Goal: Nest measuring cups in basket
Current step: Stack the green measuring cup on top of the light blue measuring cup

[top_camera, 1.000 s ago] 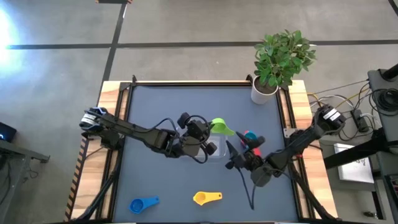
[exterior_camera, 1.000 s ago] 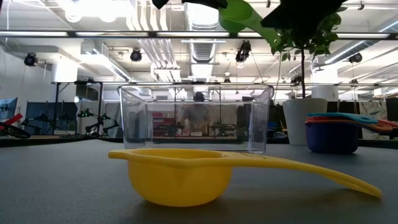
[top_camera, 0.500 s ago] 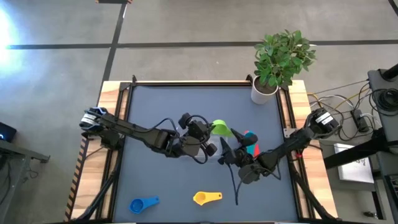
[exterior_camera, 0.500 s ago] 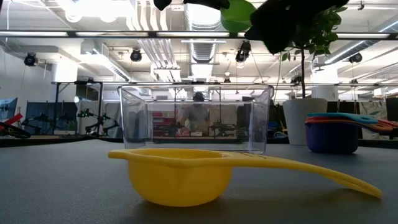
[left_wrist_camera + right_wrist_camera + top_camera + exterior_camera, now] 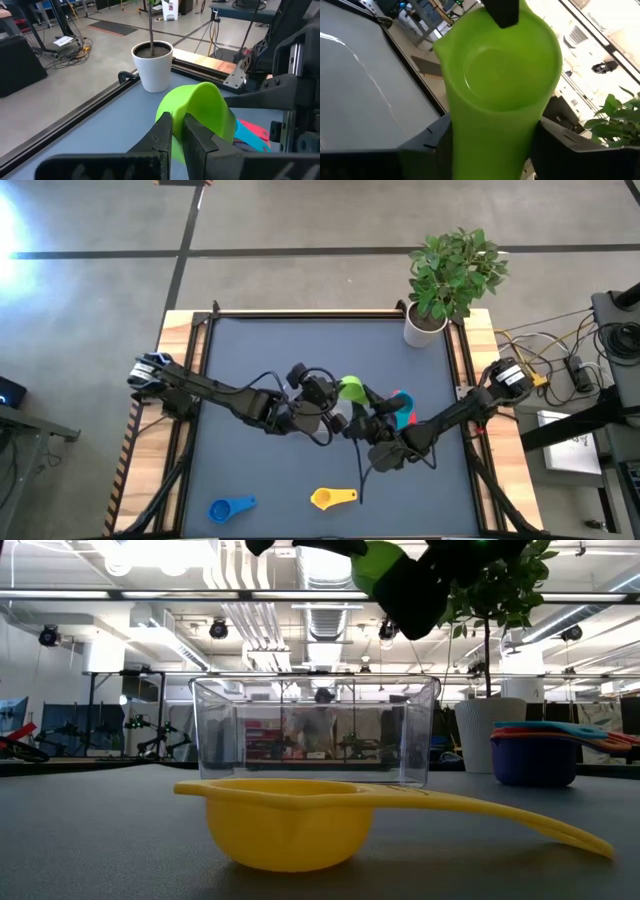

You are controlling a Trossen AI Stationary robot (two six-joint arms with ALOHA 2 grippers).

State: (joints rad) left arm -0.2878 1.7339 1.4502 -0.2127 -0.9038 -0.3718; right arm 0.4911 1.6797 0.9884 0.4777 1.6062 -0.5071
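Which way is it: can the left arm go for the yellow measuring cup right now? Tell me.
Probably not: the left gripper is shut on the green measuring cup. The yellow measuring cup itself lies unobstructed.

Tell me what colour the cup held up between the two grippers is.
Bright green. The cup shows best in the right wrist view.

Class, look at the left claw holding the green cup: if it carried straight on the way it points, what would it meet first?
Probably the right claw: it sits just ahead of the left claw, around the green cup. The white plant pot stands farther along; depth is unclear.
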